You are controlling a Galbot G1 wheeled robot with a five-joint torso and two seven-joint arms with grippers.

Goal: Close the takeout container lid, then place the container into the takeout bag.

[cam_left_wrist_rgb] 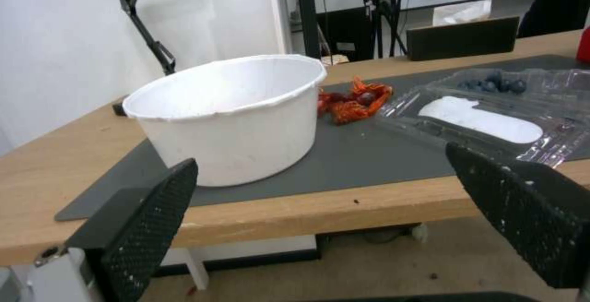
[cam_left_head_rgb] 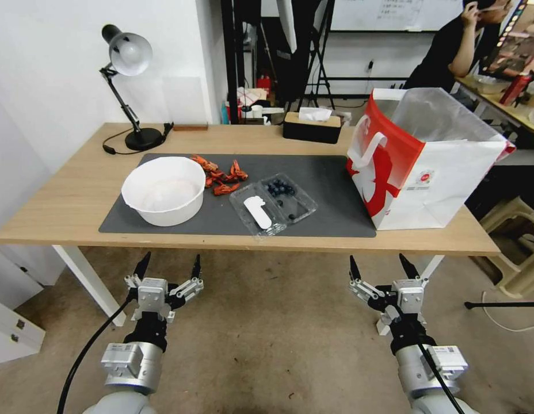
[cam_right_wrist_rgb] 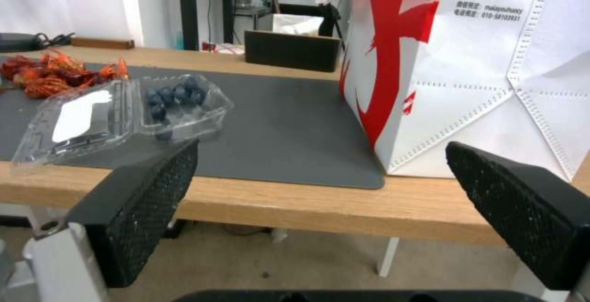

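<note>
Your takeout container [cam_left_head_rgb: 273, 204] lies wide open on the dark mat [cam_left_head_rgb: 330, 190], near the bench's [cam_left_head_rgb: 65, 213] front edge. The blueberries sit in the half toward the bag, and the lid [cam_left_head_rgb: 256, 214], with its white oblong label, is folded flat on the side toward the white bowl [cam_left_head_rgb: 163, 190]. Lying like that, the hinge runs roughly front to back, so I judge the lid must swing over toward the berry half to close.

Both arms hang below and in front of the bench edge, not yet over the work. Your left gripper [cam_left_head_rgb: 168, 269] sits beneath the bowl, fingers spread wide and holding nothing; your right gripper [cam_left_head_rgb: 380, 267] sits beneath the gap between container and takeout bag [cam_left_head_rgb: 428, 172], fingers likewise spread and empty.

Watch the crowding on the lid's side: the bowl stands just beside it, and a heap of red crayfish [cam_left_head_rgb: 221, 175] lies just behind, so there is little room for a finger there. The berry side has bare mat well clear up to the bag. The bag stands upright at the bench's right end, mouth open, clear liner [cam_left_head_rgb: 434, 115] showing, a white handle [cam_left_head_rgb: 373, 146] drooping on the left face. A black tissue box [cam_left_head_rgb: 311, 127] sits behind, well apart.
</note>
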